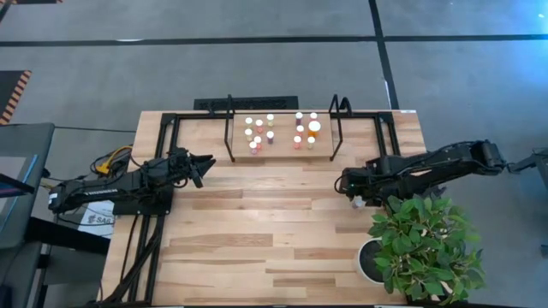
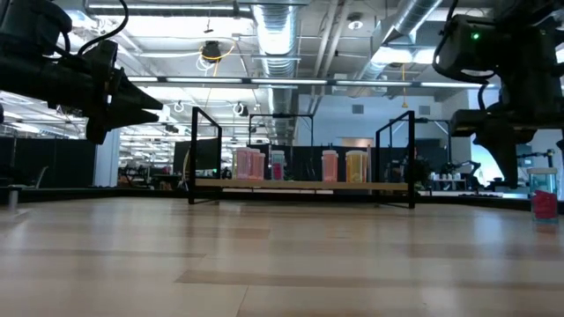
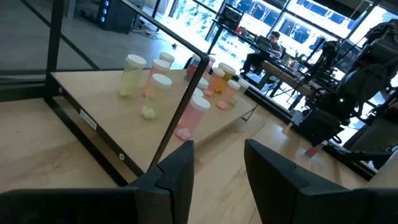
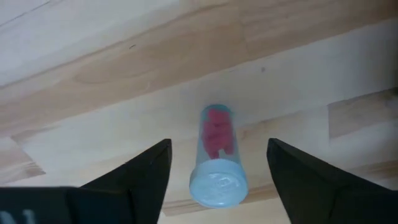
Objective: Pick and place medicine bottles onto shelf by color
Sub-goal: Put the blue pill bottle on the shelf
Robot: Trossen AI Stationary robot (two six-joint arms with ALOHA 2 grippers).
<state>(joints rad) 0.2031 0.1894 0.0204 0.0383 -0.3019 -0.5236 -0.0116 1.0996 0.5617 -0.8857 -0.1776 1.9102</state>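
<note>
Pink-filled medicine bottle (image 4: 217, 155), white-capped, upright between our right pincer (image 4: 219, 163) fingers, jaws apart, not gripping.
We judge it light, rigid, slippery; clasp mid-body. Left pincer (image 3: 217, 163): parted, empty.

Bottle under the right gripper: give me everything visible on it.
The bottle is a small clear cylinder with a white round cap and red-pink contents inside. It stands upright on the plank tabletop, apart from the shelf and its other bottles, close to the plant. The right gripper is directly above it, fingers open on either side with gaps showing, so nothing grips it. In the low view it shows at the far right edge.
</note>
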